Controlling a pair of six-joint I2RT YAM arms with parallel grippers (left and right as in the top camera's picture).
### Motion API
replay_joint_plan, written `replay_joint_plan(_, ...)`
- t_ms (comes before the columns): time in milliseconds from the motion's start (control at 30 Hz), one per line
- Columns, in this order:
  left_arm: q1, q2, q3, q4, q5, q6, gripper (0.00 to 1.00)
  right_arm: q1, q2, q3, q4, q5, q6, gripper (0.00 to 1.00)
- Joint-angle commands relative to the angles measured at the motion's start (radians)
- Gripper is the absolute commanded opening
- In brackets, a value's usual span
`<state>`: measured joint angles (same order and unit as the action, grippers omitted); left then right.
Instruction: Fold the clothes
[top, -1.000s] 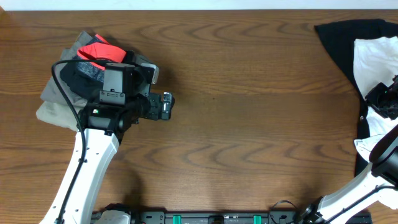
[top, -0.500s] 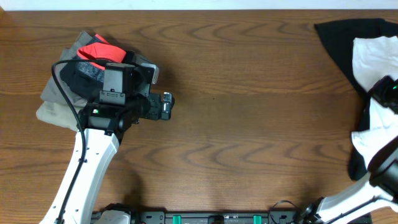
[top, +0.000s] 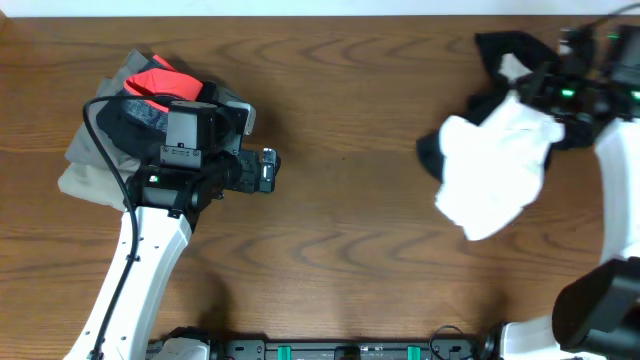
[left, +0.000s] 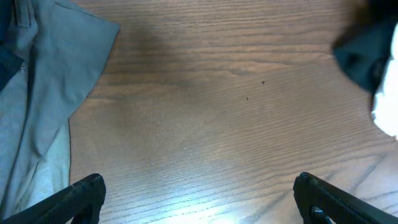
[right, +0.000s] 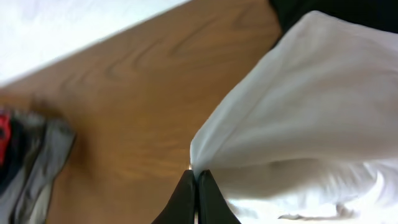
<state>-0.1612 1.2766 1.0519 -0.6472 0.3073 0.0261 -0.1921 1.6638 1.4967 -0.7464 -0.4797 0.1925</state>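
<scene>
The clothes show as a white T-shirt (top: 495, 170) bunched and lifted over the right of the table, with a black garment (top: 497, 48) behind and under it. My right gripper (top: 556, 92) is shut on an edge of the white shirt; in the right wrist view its jaws (right: 196, 178) pinch the white fabric (right: 298, 112) tight. At the middle left my left gripper (top: 268, 170) stands wide open over bare wood, holding nothing (left: 199, 182). No chest print shows on the shirt.
A pile of grey, red and dark garments (top: 130, 110) lies at the far left, partly under the left arm; its grey cloth (left: 43, 81) fills the left of the left wrist view. The black garment's edge (left: 364, 53) shows at that view's right.
The right gripper has shut on the white shirt and swung from the right edge up and to the left, lifting the shirt inward over the table. The left arm has not moved.
</scene>
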Motion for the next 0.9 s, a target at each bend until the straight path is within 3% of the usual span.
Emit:
replay_joint_plan(0,-0.003,-0.003,0.022,0.000,-0.006,0.005,0.98,0.090,0.007,0.006,0.003,0.062,-0.033,0.01)
replay_joint_plan(133,-0.003,-0.003,0.022,0.004,-0.006,0.005,0.98,0.182,0.005,0.007,0.043,-0.003,-0.142,0.01)
replay_joint_plan(333,-0.003,-0.003,0.022,0.000,-0.006,0.006,0.98,0.167,-0.003,0.007,0.014,0.282,-0.098,0.01)
replay_joint_plan(600,-0.003,-0.003,0.022,0.008,-0.006,0.006,0.98,-0.187,-0.009,0.027,-0.010,0.552,0.021,0.01)
replay_joint_plan(867,-0.003,-0.003,0.022,0.021,-0.006,0.006,0.98,-0.504,-0.041,0.181,-0.053,0.344,0.033,0.01)
